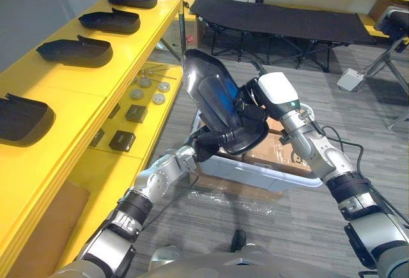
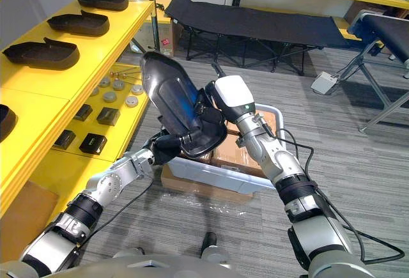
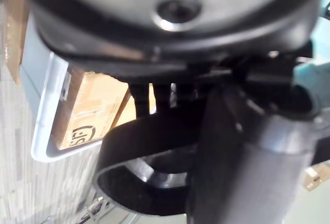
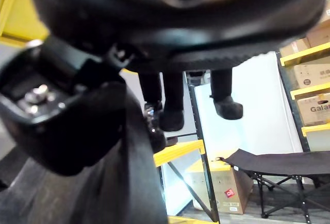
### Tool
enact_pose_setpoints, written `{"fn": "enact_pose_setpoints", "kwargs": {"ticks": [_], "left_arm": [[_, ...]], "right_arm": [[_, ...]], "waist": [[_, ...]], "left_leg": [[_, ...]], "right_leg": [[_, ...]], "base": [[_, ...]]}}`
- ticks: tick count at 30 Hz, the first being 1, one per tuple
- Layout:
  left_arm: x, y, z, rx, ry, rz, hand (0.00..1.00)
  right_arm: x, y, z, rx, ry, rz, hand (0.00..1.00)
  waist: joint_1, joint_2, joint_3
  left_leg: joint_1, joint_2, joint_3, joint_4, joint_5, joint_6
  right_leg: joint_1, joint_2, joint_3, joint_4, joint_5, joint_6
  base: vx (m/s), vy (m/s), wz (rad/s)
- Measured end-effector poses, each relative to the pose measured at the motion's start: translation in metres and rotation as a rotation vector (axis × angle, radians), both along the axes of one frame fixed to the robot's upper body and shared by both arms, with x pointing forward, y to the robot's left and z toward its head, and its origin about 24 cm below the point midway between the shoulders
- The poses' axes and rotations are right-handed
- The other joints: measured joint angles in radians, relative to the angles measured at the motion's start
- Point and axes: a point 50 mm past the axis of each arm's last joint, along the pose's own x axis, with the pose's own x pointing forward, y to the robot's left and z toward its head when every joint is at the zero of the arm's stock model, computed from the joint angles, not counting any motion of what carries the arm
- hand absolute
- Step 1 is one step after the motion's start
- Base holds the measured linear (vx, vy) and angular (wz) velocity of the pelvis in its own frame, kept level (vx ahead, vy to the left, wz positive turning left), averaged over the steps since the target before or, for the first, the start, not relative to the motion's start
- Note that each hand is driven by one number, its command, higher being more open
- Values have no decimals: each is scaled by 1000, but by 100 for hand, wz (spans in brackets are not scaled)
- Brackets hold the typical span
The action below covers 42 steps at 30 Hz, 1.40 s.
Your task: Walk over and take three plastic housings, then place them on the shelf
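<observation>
The housing [image 1: 216, 99] hangs in the air between both hands, standing almost on end with its hollow side towards the camera, above a white bin [image 1: 255, 174] holding boxes [image 1: 281, 153]. The left arm reaches up from lower left, bent at the elbow. The left hand [image 1: 208, 142] is under the housing's lower end, with its fingers [image 3: 160, 92] and thumb still spread but closing on the rim. The right arm comes in from lower right with its forearm angled up. The right hand [image 1: 254, 110] grips the housing's right rim, thumb on one face and fingers [image 4: 172, 108] past the edge. Four other housings [image 1: 75, 51] lie in a row on the yellow shelf [image 1: 70, 81] to the left, well apart from the held one.
</observation>
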Motion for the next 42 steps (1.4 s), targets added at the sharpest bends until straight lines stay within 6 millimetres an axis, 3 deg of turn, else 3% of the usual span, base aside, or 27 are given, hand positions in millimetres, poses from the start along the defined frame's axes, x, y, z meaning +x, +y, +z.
{"fn": "enact_pose_setpoints", "kwargs": {"ticks": [5, 8, 15, 16, 19, 23, 25, 28, 31, 34, 38, 42], "left_arm": [[3, -2, -5, 12, 30, 165, 0], [-1, -6, -8, -6, 39, 177, 0], [-10, -6, -18, 26, 66, 193, 0], [-12, -7, -20, 30, 71, 194, 0], [-17, -9, -22, 35, 59, 198, 0], [-19, -4, -10, 34, -22, 261, 0], [-13, 6, 4, 4, -83, 336, 0], [-3, 28, 45, -24, -296, 522, 0], [-10, 41, 82, 124, -565, 607, 0], [-23, 47, 101, 245, -734, 708, 0], [-40, 56, 104, 467, -869, 850, 0], [-54, 62, 97, 617, -897, 899, 0]], "right_arm": [[-5, 15, 1, 70, -15, 34, 0], [-5, 15, -4, 103, 11, 11, 0], [-18, 12, -30, 234, 94, -59, 0], [-22, 11, -36, 253, 103, -73, 100], [-31, 10, -43, 320, 111, -103, 100], [-43, 18, -42, 550, 100, -113, 100], [-49, 22, -41, 611, 101, -88, 100], [-60, 30, -53, 690, 170, -71, 100], [-67, 42, -45, 816, 143, -49, 100], [-70, 39, -40, 861, 116, -60, 100], [-79, 20, -39, 1045, 55, -185, 100], [-88, 3, -42, 1195, 6, -294, 100]], "waist": [[-14, 4, -7], [-14, 4, -8], [-16, 3, -9], [-15, 3, -9], [-17, 3, -9], [-21, 3, -9], [-20, 3, -9], [-19, 3, -10], [-19, 11, -15], [-18, 14, -18], [-19, 31, -38], [-22, 43, -54]], "left_leg": [[0, 1, 3, -1, 0, 0], [1, 1, 5, -1, 0, 0], [6, 1, 16, -3, 0, 0], [10, 1, 18, -7, 0, 0], [15, 0, 22, -17, 0, 0], [14, 4, 34, -12, -2, -3], [12, 7, 35, -5, -4, -5], [11, 8, 34, 2, -7, -7], [10, 7, 33, 2, -8, -6], [8, 4, 32, 3, -9, -5], [-5, 3, 23, 2, -10, -5], [-20, 4, 22, 2, -10, -6]], "right_leg": [[-4, 0, 6, 0, 0, 0], [-4, 0, 10, 0, 1, 1], [-6, 1, 18, 0, 1, 1], [-5, 1, 20, 0, 0, 1], [-7, 1, 21, 0, 0, 2], [-12, 6, 22, 2, -1, 1], [-11, 9, 22, 5, -1, 1], [-10, 9, 20, 5, -1, 0], [-10, 6, 18, 0, -4, -1], [-11, 3, 16, 0, -7, 1], [-19, 2, 6, 0, -9, 0], [-33, 3, 5, 0, -10, 0]], "base": [[8, 13, -3], [0, 0, 0], [2, 2, -2], [15, 21, -9], [9, 15, -3], [14, 9, -5], [13, 5, -3], [0, 0, 0], [0, 0, 0], [19, 37, 2], [32, 25, 7], [8, 5, 0]]}}
